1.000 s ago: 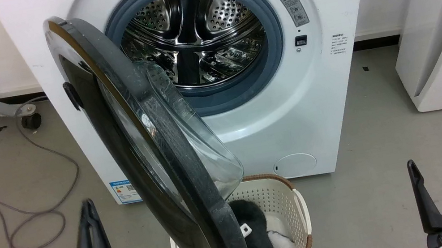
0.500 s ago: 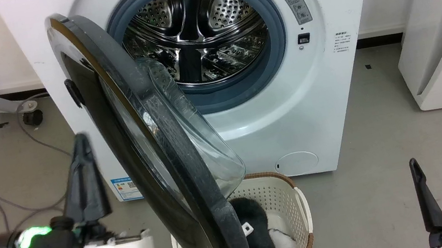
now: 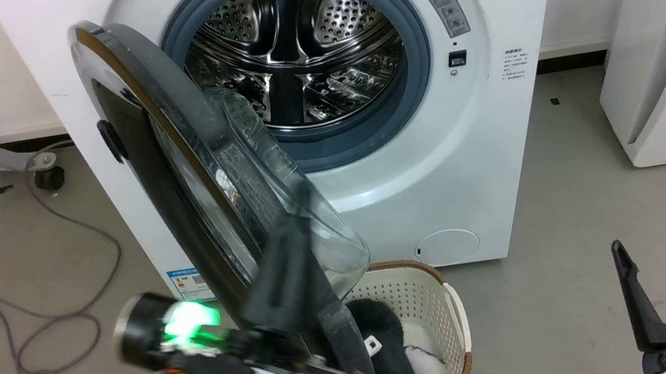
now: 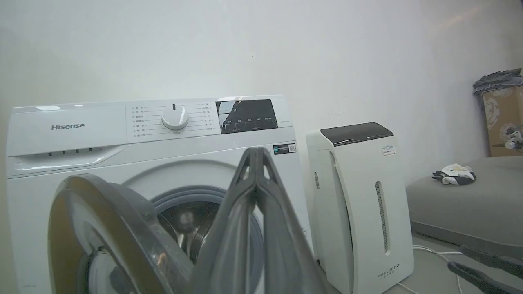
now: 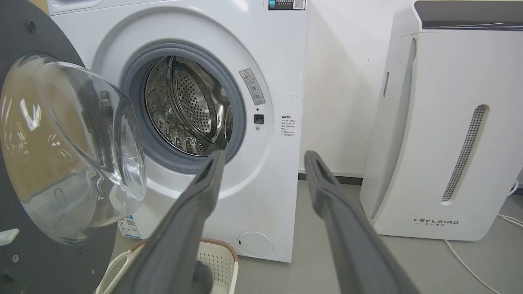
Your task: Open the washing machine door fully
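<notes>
1. Left gripper (image 3: 301, 220), half a second ago left of the door (image 3: 193, 170), now lies across its lower free edge; the door, unmoved, stands about half open off the washer (image 3: 469, 142).
2. Implication: a push to swing it wider seems imminent.
3. Left gripper: pinched together, empty. Right gripper (image 3: 645, 238): spread, empty, well right of the door.
</notes>
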